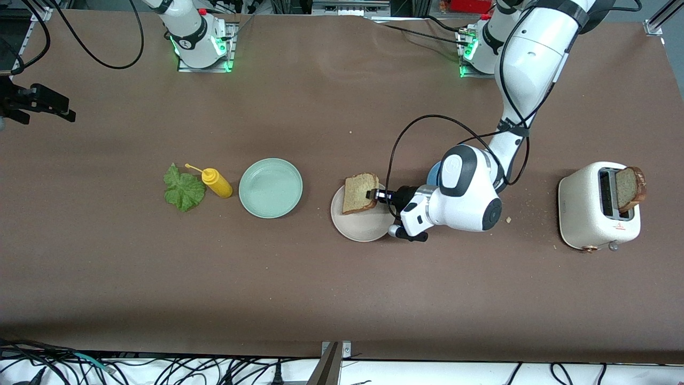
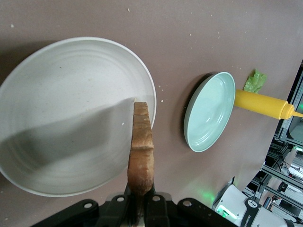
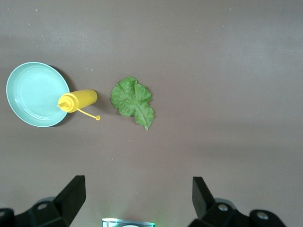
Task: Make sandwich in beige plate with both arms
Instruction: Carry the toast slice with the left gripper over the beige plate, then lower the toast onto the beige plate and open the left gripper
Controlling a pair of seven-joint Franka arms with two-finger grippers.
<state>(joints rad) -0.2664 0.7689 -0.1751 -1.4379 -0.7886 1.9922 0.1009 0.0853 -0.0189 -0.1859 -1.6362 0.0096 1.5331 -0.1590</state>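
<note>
The left tool pinches a bread slice by its crust, edge-up over the beige plate; soft and crumbly, it needs gentle edge grips. The right tool waits, wide open, above the counter.

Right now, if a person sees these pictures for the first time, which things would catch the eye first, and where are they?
First the left gripper, shut on a slice of brown bread held on edge over the beige plate. Next, the white toaster at the left arm's end of the table, a second slice sticking out of its slot. Then the green lettuce leaf beside the yellow squeeze bottle and the mint-green plate; the right gripper waits open above them.
</note>
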